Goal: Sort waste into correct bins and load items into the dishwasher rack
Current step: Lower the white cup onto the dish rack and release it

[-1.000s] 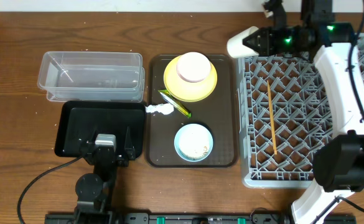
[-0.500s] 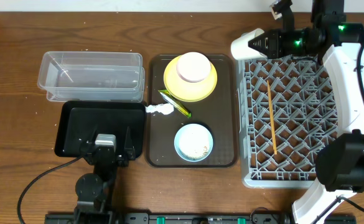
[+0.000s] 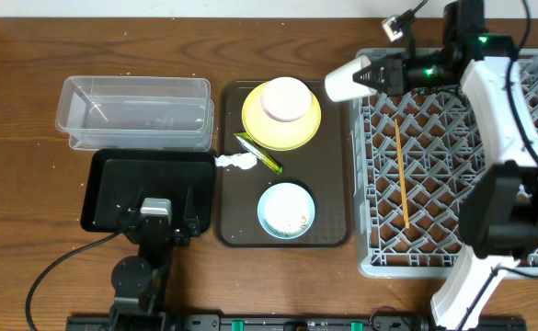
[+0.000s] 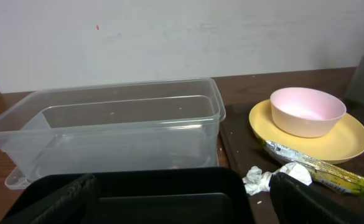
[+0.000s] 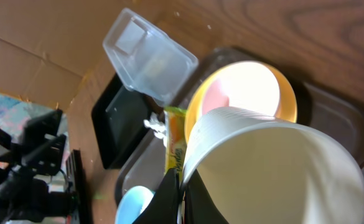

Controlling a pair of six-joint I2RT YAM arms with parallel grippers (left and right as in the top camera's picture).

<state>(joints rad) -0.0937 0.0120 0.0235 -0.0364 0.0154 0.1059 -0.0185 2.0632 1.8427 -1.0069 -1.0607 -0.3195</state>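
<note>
Overhead, the dishwasher rack [image 3: 370,262] is filling the right side of the table, with one of the chopsticks [image 3: 401,175] lying lengthwise on its lattice floor. The right arm is reaching up along the rack's right side and bending left across its far edge, wrist turned sideways. The right gripper [image 3: 380,72] is clamping the rim of the small white cup [image 3: 346,81], one finger [image 5: 174,190] pressing outside the wall. The cup is lying on its side in the air, base pointing left, above the gap between the rack's far left corner and the dark brown tray [image 3: 333,184].

On that tray, the yellow plate [image 3: 250,118] is sitting at the far end with the pink cup [image 3: 285,99] standing upright on it. The blue bowl [image 3: 285,210] is sitting at the near end, holding rice scraps [image 3: 292,222]. Between them, the wrapper [image 3: 257,152] is lying at an angle, touching the plate's edge, and the tissue [image 3: 234,163] is resting at the tray's left rim.

Left of the tray, the clear tub [image 3: 135,112] is standing behind the black tray [image 3: 112,184]. The left arm is resting low at the near edge, its left gripper [image 4: 182,196] gaping wide over the black tray and grasping nothing.
</note>
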